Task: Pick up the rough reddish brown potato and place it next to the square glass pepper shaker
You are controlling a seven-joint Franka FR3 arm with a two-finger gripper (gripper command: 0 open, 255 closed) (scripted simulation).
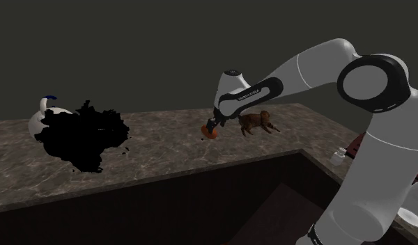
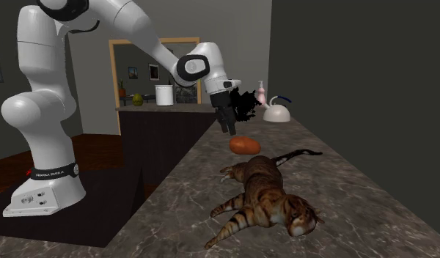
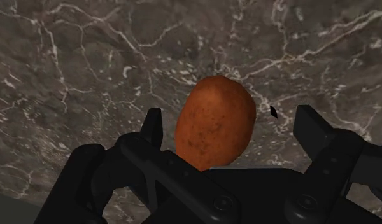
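In the shoulder view, the gripper [image 1: 213, 127] is seen low over the marble counter [image 1: 166, 156], right above the reddish brown potato [image 1: 212, 133]. The potato lies near the middle of the counter, just left of a brown cat figure [image 1: 256, 122]. A ragged black patch [image 1: 82, 136] and a white kettle [image 1: 39, 120] are found well off to the left.

In the second exterior view, the potato [image 2: 245, 145] is shown resting on the counter, with the gripper [image 2: 227, 126] poised just above it and slightly to its left. The cat figure [image 2: 266, 194] lies nearer the camera.

In the wrist view, the fingers [image 3: 153, 127] are seen spread wide, with the potato [image 3: 215, 121] between them and nothing gripped. The potato is set closer to one finger than the other. If the jaws are closed from this offset, the rounded potato could be pushed sideways or rolled out before it is clamped. A shallow hold on its narrower end could also let it slip when it is lifted.
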